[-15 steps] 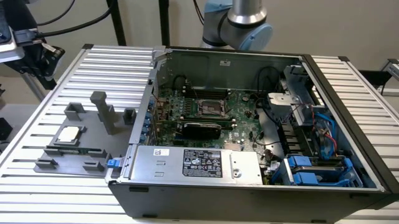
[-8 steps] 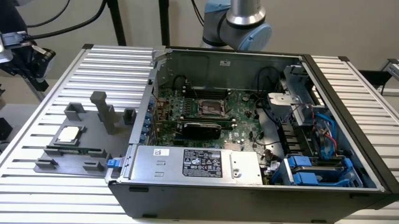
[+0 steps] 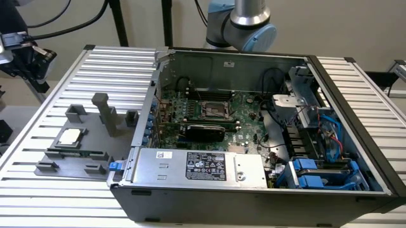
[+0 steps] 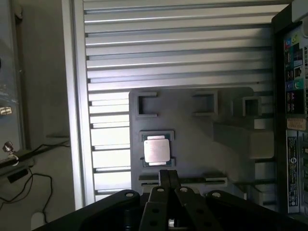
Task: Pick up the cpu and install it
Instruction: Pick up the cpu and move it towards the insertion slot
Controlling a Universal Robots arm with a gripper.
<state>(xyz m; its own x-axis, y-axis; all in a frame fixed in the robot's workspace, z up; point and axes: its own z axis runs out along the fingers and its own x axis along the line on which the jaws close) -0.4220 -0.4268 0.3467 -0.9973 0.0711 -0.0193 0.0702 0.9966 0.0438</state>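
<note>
The cpu (image 4: 157, 150) is a small square chip with a silvery top. It lies flat in a dark grey holder on the grey fixture plate (image 4: 192, 139), and it also appears at the exterior view's left as the cpu (image 3: 70, 136). My gripper (image 4: 168, 176) hovers above the plate, a little short of the chip and not touching it. Its two black fingers are pressed together with nothing between them. The socket frame (image 3: 216, 110) sits on the green motherboard inside the open computer case (image 3: 355, 118).
The fixture plate (image 3: 95, 164) carries upright grey posts (image 3: 104, 114) and small brackets, with a narrow stick (image 3: 79, 153) in a slot near the chip. The ribbed metal table (image 3: 38, 123) surrounds it. The case wall (image 3: 142, 123) rises just beside the plate. A power supply (image 3: 197, 164) lies inside.
</note>
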